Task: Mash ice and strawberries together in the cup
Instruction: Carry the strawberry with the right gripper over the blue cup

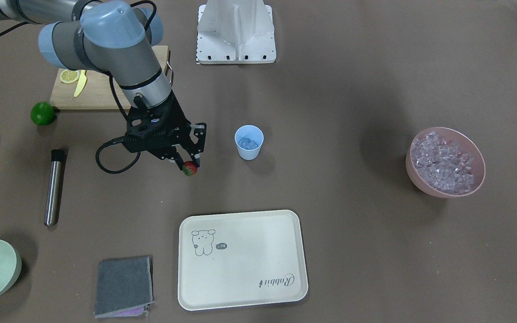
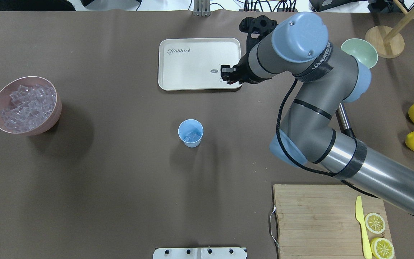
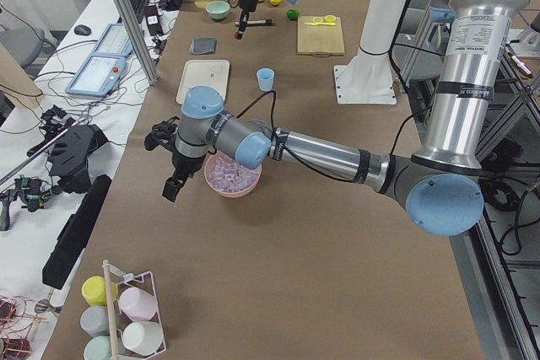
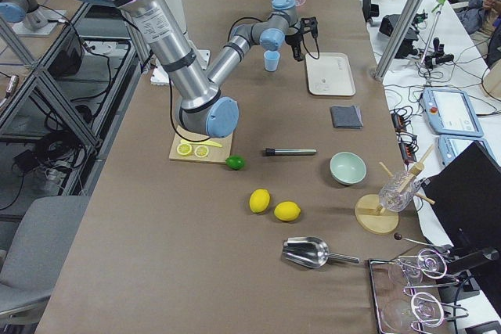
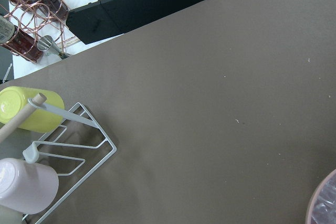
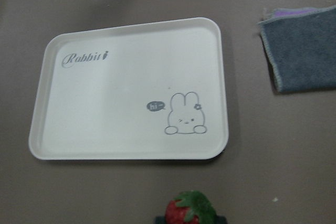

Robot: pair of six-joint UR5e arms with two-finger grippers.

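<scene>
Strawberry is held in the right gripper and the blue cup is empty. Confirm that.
Not quite. The cup is not empty: the exterior front-facing view shows ice cubes inside it. The right gripper does hold the strawberry.

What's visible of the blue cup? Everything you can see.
The cup is a small pale blue tumbler, plastic by its look, handleless, tapering toward its base. It stands upright, open end up, near the middle of the brown table. A few clear ice cubes lie in its bottom; it is far from full. Only the table touches it from outside. The right gripper, shut on the strawberry, hangs apart from it, off to one side.
</scene>
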